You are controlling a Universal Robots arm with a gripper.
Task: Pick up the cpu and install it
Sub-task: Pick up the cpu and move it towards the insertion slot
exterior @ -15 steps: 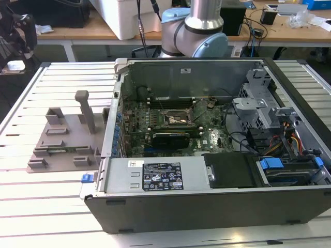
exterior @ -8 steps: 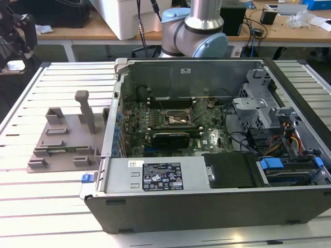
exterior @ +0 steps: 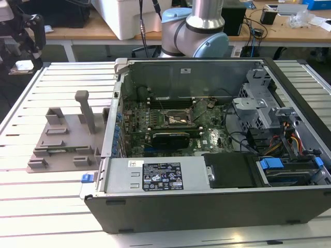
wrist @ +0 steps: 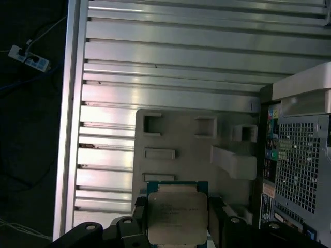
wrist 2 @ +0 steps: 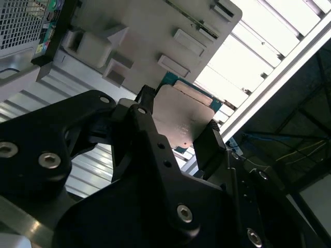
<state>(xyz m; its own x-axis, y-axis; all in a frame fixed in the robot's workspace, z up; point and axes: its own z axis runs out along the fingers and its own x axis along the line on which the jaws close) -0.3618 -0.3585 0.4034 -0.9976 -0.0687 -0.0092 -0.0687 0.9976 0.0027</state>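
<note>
Slatted table (wrist: 181, 51) beneath tool (wrist: 178, 221) with cpu (wrist: 177, 209)

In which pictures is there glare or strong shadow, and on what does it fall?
Second wrist view: the table burns out white, and the gripper is near-black against it. First wrist view: a bright sheen lies on its slats, and the cpu is evenly lit. Exterior view: soft light, with the computer case shaded inside.

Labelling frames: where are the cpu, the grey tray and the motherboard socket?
cpu (wrist: 177, 214), first wrist view, middle of its metal top.
grey tray (wrist: 183, 147), first wrist view, bare flat surface.
motherboard socket (exterior: 178, 120), exterior view, its centre.
</note>
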